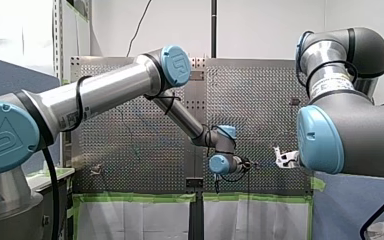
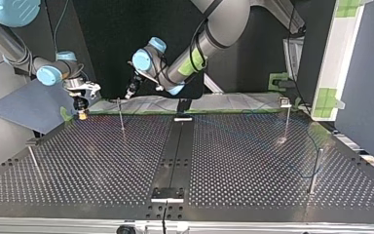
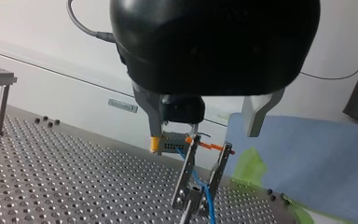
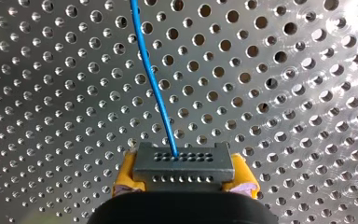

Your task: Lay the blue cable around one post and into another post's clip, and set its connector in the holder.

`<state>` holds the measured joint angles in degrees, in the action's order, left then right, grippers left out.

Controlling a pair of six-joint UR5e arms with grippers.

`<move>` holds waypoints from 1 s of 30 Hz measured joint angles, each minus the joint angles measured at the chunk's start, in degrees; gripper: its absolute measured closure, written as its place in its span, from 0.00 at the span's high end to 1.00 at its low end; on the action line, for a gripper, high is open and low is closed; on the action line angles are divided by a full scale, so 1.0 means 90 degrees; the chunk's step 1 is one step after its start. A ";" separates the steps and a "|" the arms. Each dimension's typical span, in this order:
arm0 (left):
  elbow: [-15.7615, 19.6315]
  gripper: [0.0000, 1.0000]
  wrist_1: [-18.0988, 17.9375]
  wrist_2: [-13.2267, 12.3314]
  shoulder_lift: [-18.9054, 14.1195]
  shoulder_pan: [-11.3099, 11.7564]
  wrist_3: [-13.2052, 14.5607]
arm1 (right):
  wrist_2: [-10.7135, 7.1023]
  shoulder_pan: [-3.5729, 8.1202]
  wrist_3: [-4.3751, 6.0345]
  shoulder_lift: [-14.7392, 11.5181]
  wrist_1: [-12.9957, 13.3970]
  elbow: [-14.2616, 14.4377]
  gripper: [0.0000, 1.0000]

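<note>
My right gripper (image 4: 182, 186) is shut on the grey connector (image 4: 182, 161), held between its yellow pads. The blue cable (image 4: 154, 79) runs from the connector away over the perforated table. In the top view my right gripper (image 2: 81, 113) hangs just above the table's far edge at the left. My left gripper (image 2: 129, 91) hovers to its right, above a thin post (image 2: 121, 117). The left wrist view shows my left gripper (image 3: 203, 136) open with nothing in it. Ahead of it stands a forked clip post (image 3: 186, 175) with the blue cable (image 3: 200, 184) between its prongs. The connector (image 3: 172, 143) is beyond.
More posts stand on the table (image 2: 243, 161): one at the far right (image 2: 286, 119), one at the near right (image 2: 314, 170), one at the near left (image 2: 33, 158). A dark strip down the middle carries a bracket (image 2: 167, 195) at its near end. Green tape edges the far side.
</note>
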<state>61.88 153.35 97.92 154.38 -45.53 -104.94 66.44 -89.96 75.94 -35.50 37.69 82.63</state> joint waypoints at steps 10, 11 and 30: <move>0.0335 0.84 0.0312 0.0495 -0.0292 -0.0010 0.0493 | -0.0008 0.0048 0.0001 0.0000 -0.0019 -0.0010 0.00; 0.0389 0.84 0.0280 0.0549 -0.0344 -0.0012 0.0547 | -0.0007 0.0052 0.0001 -0.0001 -0.0021 -0.0011 0.00; 0.1457 0.84 -0.0748 0.1377 -0.1413 0.0009 0.0882 | -0.0026 -0.0016 -0.0008 -0.0002 -0.0103 -0.0014 0.00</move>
<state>74.99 146.63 110.31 141.66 -45.45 -97.00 66.20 -90.10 75.87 -35.52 36.76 82.50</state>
